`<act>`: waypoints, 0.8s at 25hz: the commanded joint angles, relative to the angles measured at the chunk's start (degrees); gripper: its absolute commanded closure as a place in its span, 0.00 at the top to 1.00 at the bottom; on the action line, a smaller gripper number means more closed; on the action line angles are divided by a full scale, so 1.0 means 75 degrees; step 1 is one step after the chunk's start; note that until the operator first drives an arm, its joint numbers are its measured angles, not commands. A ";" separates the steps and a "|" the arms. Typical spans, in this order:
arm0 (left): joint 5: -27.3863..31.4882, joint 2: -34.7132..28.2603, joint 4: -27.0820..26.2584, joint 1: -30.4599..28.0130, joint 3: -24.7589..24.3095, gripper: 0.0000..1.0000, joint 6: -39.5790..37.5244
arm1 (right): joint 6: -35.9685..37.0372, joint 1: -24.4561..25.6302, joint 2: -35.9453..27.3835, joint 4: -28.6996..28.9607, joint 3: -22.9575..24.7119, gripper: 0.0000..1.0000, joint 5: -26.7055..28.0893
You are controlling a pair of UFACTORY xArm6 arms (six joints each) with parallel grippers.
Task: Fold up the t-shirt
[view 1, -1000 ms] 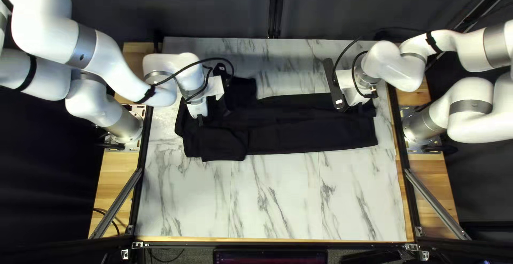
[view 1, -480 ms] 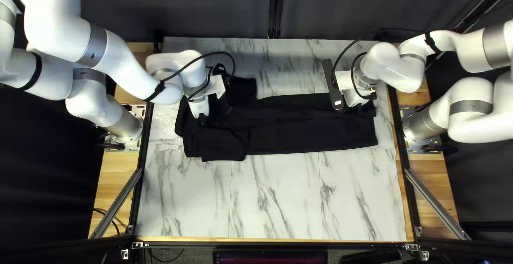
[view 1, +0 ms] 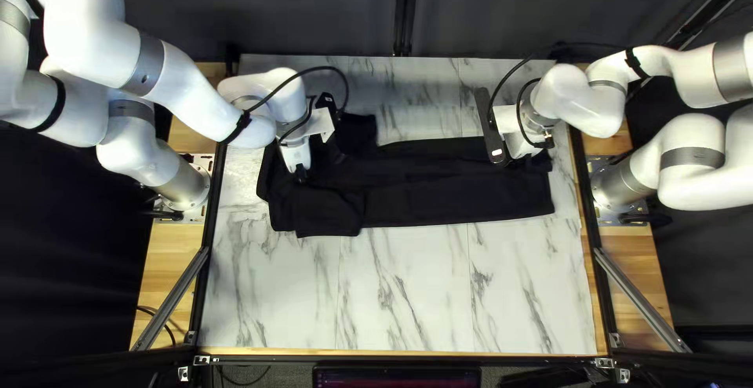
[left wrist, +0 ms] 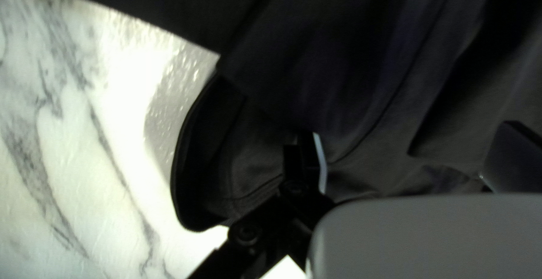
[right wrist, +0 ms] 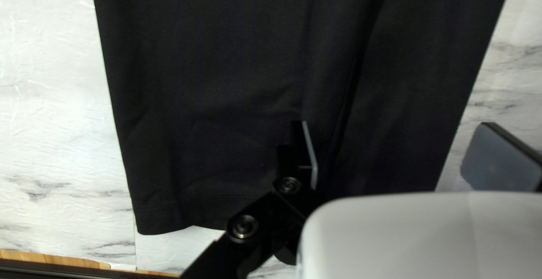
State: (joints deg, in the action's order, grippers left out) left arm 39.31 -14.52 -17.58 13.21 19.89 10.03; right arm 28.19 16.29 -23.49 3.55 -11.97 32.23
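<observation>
T-shirt [view 1: 447,200]: black, one piece, laid lengthwise on tabletop, from ten o'clock round to three; partly folded.
Squared flap [view 1: 328,214]: part of T-shirt, toward nine o'clock end, near side.
Upper portion [view 1: 358,131]: at eleven o'clock, jutting toward far edge.
Left gripper [view 1: 302,154]: at ten o'clock, over T-shirt; fingers spread wide, cloth below gap, nothing pinched.
Right gripper [view 1: 514,138]: at two o'clock, over T-shirt near its three o'clock end; fingers spread wide, one above cloth, the other beyond its long edge in right wrist view; nothing pinched.
Finger contact with cloth: cannot tell.
Tabletop [view 1: 408,294]: white, grey-veined.
Curtain [view 1: 314,15]: dark, at twelve o'clock, behind tabletop.
</observation>
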 commanded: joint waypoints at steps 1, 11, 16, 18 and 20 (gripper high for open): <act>-0.0167 -0.0109 -0.0300 0.0013 -0.0120 1.00 0.0379 | -0.0051 -0.0010 -0.0072 -0.0025 0.0041 1.00 0.0033; -0.0418 -0.0399 -0.0770 0.0071 -0.0409 0.01 0.0946 | -0.0198 -0.0036 -0.0222 -0.0094 0.0087 1.00 0.0141; -0.0471 -0.0455 -0.0818 0.0008 -0.0423 0.00 0.0987 | -0.0302 -0.0079 -0.0277 -0.0128 0.0085 1.00 0.0205; -0.0455 -0.0527 -0.0784 -0.0068 -0.0433 0.00 0.0902 | -0.0326 -0.0092 -0.0274 -0.0138 0.0086 1.00 0.0196; -0.0422 -0.0685 -0.0707 -0.0200 -0.0484 0.00 0.0723 | -0.0322 -0.0090 -0.0255 -0.0141 0.0082 1.00 0.0179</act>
State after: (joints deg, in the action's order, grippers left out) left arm 35.91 -18.62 -23.42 12.63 16.59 16.66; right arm 25.82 15.63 -25.49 2.53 -11.33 33.67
